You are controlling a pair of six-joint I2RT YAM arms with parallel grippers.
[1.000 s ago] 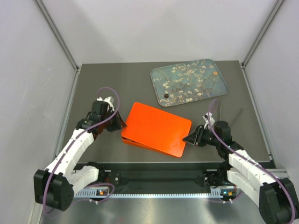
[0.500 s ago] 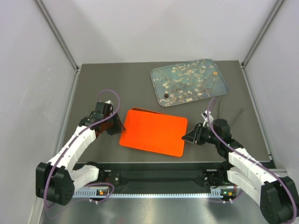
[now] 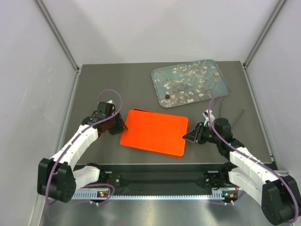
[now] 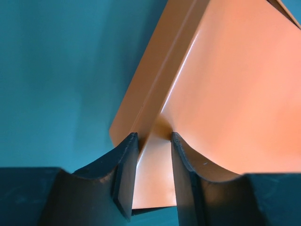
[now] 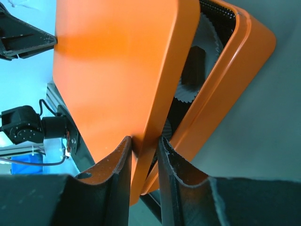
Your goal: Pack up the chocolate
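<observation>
Right jaws clamped on rim of glossy orange rectangular lid [image 5: 117, 70]; left jaws astride its corner, grip we cannot tell. We list chocolate: one dark piece [image 5: 193, 66] inside orange box [image 5: 249, 52] beneath; dark round piece [image 3: 166, 96], tan square piece [image 3: 216, 73] on blossom-printed tray [image 3: 161, 77].

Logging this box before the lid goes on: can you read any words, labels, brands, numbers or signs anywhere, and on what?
No readable text in any view.
Orange lid: plain, no print.
Orange box base: no label on the part that shows.
Blossom tray: flower pattern only, no words.
Strip on the front rail: fine repeating marks, too small to tell if any are numbers.
</observation>
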